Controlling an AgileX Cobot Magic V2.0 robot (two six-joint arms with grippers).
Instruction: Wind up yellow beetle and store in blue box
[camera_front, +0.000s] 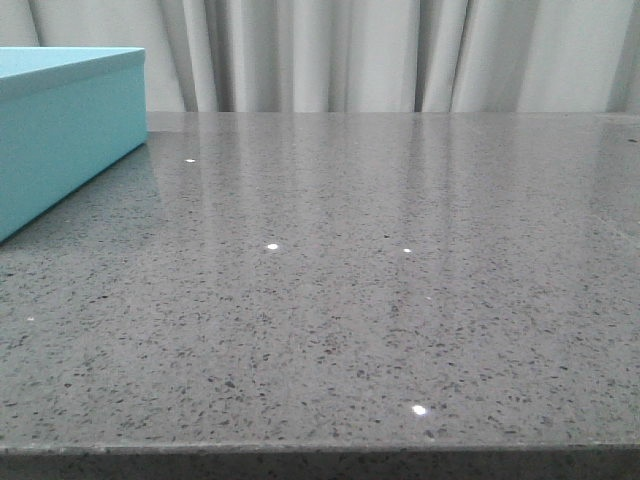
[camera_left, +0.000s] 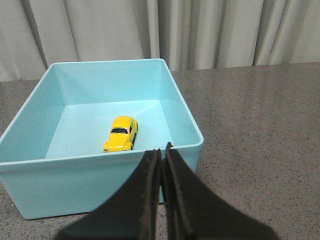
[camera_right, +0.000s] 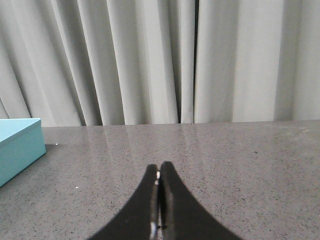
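The beetle (camera_left: 120, 133) sits on the floor of the open box (camera_left: 182, 107), which stands at the left of the grey worktop (camera_front: 400, 300). The left claw (camera_left: 161, 152) is closed and empty, just outside the box's near wall. The right claw (camera_right: 159, 172) is also pinched together, holding nothing above bare worktop.
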